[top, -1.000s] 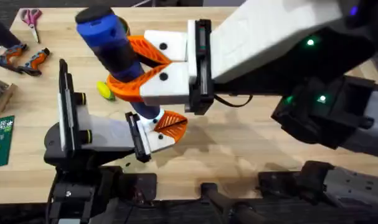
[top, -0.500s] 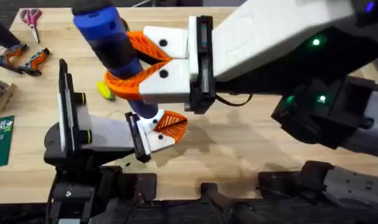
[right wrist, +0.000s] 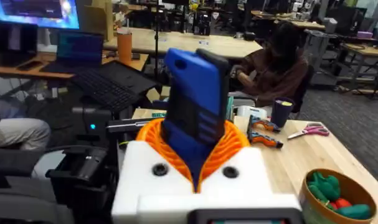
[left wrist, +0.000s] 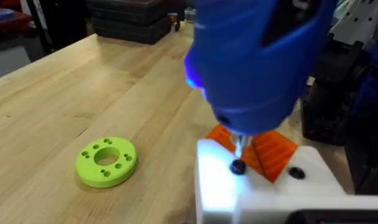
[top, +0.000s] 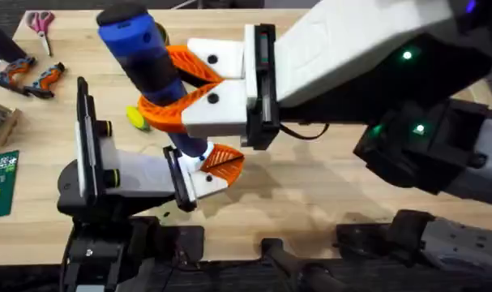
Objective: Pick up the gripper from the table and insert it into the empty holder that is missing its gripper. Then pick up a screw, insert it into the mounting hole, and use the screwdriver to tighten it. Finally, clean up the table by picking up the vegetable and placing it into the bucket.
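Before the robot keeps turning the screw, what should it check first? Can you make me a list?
1. Right pincer shut on the screwdriver: ok.
2. Screwdriver tip sitting on the screw: ok, the bit meets the screw head in the left wrist view.
3. Orange gripper seated in the holder: ok.
4. Screw fully tight: cannot tell.
5. Vegetable in the bucket: ok.
6. Left pincer's grip: cannot tell.

right gripper (top: 171, 91): white blocks, orange ribbed pads, black screws | left gripper (top: 209, 166): white, orange pad | arm bodies: white shells, black joints, green lights
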You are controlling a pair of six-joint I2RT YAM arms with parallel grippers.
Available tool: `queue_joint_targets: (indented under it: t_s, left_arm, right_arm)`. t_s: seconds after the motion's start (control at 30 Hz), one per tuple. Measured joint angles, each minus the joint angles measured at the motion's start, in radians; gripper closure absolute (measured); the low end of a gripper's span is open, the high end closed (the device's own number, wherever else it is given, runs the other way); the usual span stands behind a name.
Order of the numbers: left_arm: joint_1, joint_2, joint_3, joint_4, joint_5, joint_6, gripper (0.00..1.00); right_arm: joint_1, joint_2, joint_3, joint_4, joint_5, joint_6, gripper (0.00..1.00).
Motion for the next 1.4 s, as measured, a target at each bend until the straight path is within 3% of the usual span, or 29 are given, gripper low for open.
queue_joint_targets:
  t_s: [1.4]
  left_arm:
    - [0.0, 0.0, 0.0, 0.0, 0.0, 0.0, 0.995]
  right_arm:
    - [0.001, 0.018, 0.0, -0.014, 0.0, 0.014, 0.975]
